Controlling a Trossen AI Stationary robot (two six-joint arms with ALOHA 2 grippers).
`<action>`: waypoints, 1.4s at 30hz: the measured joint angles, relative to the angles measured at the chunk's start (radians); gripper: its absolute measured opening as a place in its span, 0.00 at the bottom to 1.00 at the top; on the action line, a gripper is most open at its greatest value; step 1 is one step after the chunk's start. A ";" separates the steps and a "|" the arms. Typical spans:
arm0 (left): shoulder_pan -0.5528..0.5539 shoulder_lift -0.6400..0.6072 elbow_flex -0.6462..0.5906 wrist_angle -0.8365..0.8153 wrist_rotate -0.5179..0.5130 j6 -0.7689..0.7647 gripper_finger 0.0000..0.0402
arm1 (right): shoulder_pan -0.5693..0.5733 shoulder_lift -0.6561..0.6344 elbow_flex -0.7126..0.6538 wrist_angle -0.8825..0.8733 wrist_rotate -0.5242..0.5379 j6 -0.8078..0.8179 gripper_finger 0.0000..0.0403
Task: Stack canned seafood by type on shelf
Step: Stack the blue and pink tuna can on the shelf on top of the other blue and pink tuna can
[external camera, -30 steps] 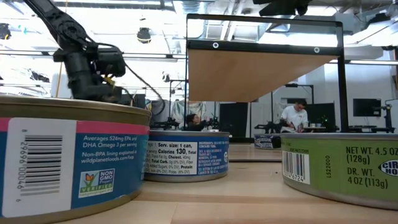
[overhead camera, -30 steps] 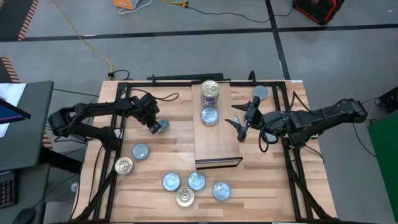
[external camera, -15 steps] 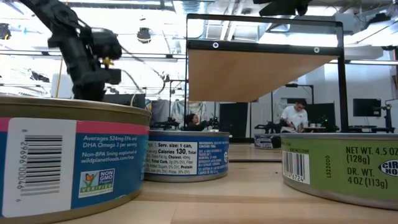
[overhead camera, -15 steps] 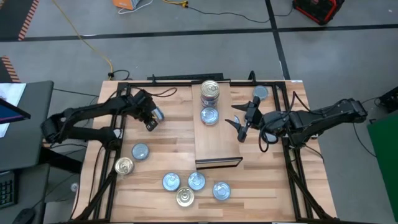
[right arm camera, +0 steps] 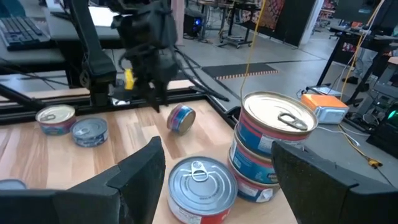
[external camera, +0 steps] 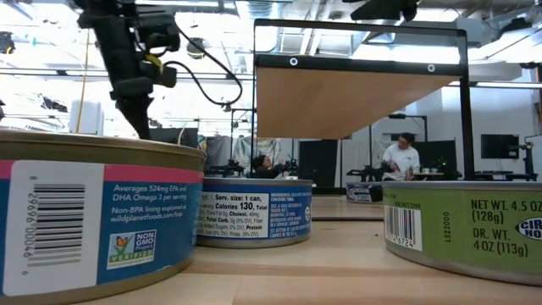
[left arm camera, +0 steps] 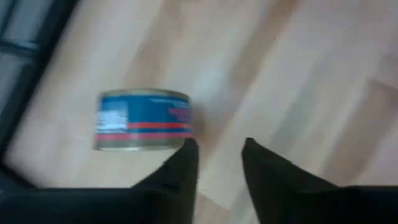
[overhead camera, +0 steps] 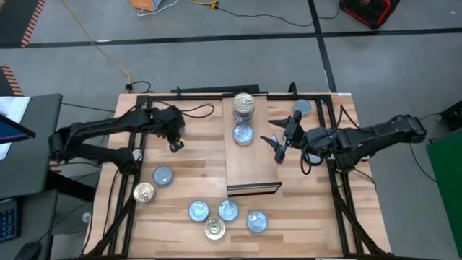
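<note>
Progress partial: shelf (overhead camera: 253,162) holds a gold-top stack (overhead camera: 244,107) plus one blue tin (overhead camera: 242,134); approx. nine tins on counter (overhead camera: 202,159); left hand (overhead camera: 174,146) fingers slightly apart, empty, tin (left arm camera: 144,120) just beside; right hand (overhead camera: 281,149) wide apart beside shelf.

Grey concrete floor (overhead camera: 238,58) is lying around the striped wood tabletop (overhead camera: 202,155), with a yellow cable (overhead camera: 108,50) trailing at ten o'clock and a red case (overhead camera: 369,10) sitting at one o'clock. Beyond, ceiling lights (external camera: 212,80) are glowing, and a seated person (external camera: 398,157) is working at a far desk.
</note>
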 joint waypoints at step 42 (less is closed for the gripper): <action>-0.095 0.136 -0.057 0.181 -0.458 -0.859 0.92 | -0.012 0.013 0.000 0.072 -0.057 -0.151 0.79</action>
